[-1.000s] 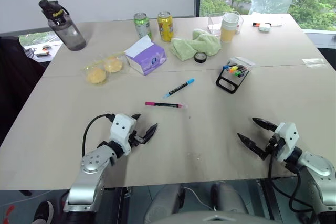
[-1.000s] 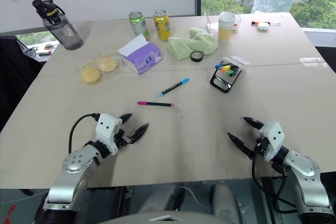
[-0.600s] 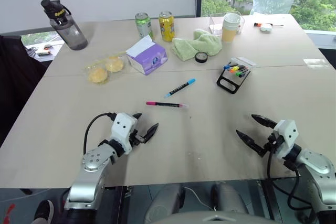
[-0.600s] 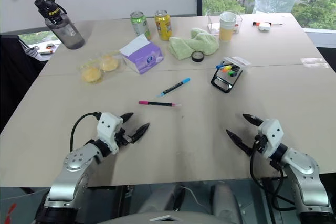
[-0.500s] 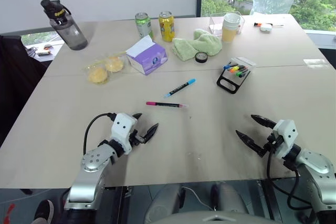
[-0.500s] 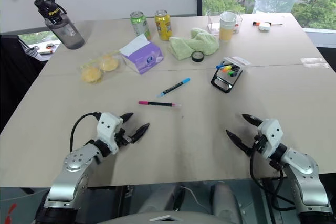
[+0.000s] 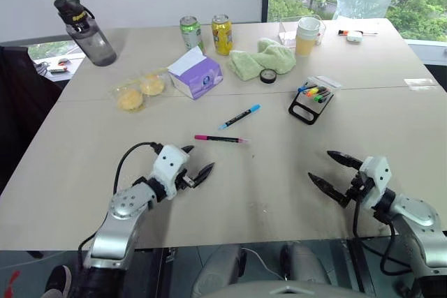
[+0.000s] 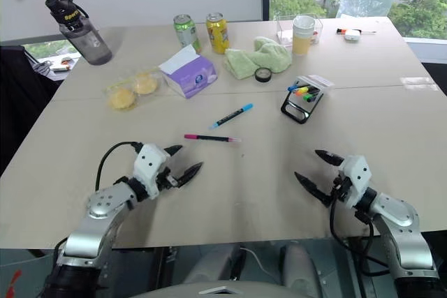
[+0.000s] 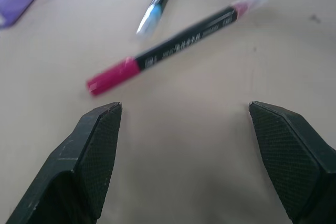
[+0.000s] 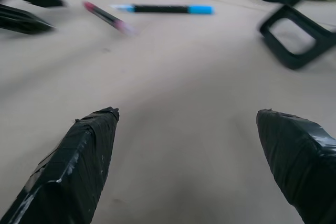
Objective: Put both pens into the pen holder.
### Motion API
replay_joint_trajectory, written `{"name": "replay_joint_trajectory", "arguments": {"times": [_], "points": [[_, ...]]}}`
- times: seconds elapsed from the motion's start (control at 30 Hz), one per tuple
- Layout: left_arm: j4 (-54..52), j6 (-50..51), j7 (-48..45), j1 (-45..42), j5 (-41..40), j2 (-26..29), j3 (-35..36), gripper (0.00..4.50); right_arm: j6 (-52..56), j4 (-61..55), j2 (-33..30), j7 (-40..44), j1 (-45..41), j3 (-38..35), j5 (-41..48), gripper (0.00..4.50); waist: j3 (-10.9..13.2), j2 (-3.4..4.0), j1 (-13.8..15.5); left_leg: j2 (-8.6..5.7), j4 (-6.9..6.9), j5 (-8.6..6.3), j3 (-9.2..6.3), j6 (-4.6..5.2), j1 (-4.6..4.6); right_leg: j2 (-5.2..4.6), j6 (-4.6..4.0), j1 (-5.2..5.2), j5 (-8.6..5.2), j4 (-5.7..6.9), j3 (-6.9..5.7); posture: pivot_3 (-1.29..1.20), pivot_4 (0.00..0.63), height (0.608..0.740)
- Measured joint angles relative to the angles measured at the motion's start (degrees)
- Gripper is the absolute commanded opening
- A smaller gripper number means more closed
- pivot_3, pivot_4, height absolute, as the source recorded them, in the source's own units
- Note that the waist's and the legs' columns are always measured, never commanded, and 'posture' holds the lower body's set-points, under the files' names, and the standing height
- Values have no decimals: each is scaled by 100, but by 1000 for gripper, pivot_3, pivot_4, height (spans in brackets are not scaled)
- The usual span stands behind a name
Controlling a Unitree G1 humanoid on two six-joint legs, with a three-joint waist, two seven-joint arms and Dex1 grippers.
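Two pens lie flat in the middle of the beige tabletop (image 7: 391, 113), close together but apart: the pink-ended pen (image 7: 221, 139) lies nearly crosswise, and the blue-capped pen (image 7: 238, 116) sits just beyond it, slanting away to the right with its cap at the far end. The pen holder (image 7: 309, 100), a small black wire rack showing orange, yellow, green and blue marker caps, stands to the right of the pens and a little farther back, well apart from them. The left hand (image 7: 195, 163) hovers low over the near left part of the tabletop, just short of the pink-ended pen, its two black fingers spread wide and gripping nothing. The right hand (image 7: 328, 168) hangs at the near right, aimed in toward the middle, fingers likewise wide apart and empty. Along the far side stand a purple tissue box (image 7: 194, 74), a green cloth (image 7: 261, 59), two drink cans (image 7: 204, 34), a pale yellow cup (image 7: 306, 36) and a dark water bottle (image 7: 85, 24) at the far left.
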Motion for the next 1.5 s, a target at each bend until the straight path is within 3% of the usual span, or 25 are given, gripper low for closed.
{"name": "replay_joint_trajectory", "arguments": {"times": [0.13,0.33,0.5,0.67,0.97,1.07,1.27,1.5], "points": [[765,-206,-678,-962,-16,301,-158,4002,369,-409,-235,243,-51,134,247,4478,2,-3,-8,0,1,0,-2,0,-1,2,0,-1,0,0,-4,0,150,740],[2667,-791,-1275,-2517,309,240,-597,4002,812,-801,-329,230,-540,301,400,4478,9,-17,-42,-1,9,0,-3,0,-7,2,2,-2,1,-2,-7,0,150,740],[3749,-1073,-2178,-3303,357,393,-861,4002,1150,-1159,-351,73,-732,301,518,4478,10,-24,-143,-2,6,0,-11,1,-11,-2,2,-3,1,-5,-15,0,150,740],[4154,-666,-2905,-3519,368,674,-978,4002,1272,-1257,-389,-2,-701,295,521,4478,10,-22,-247,-2,9,0,-9,1,-7,1,3,-3,1,2,-11,0,150,740],[3765,-357,-3181,-3317,328,905,-948,4002,1274,-1258,-397,-20,-662,301,476,4478,10,-26,-309,-1,11,0,-12,1,-9,1,2,-7,1,4,-10,0,150,740],[3307,-65,-3306,-3069,276,1116,-940,3063,1262,-1229,-394,-5,-697,337,420,4500,10,-26,-323,-1,9,0,-8,2,-8,2,2,-9,1,4,-4,0,150,740],[2658,443,-3404,-2757,165,1291,-910,172,1228,-1164,-381,45,-756,415,393,4500,10,-25,-286,-1,7,-1,-6,2,-12,2,2,-14,1,3,-2,0,150,740],[2293,677,-3373,-2587,164,1310,-860,30,1202,-1134,-380,118,-755,416,391,4500,10,-25,-288,-1,8,-1,-6,2,-11,2,2,-14,1,5,-1,0,150,740]]}}
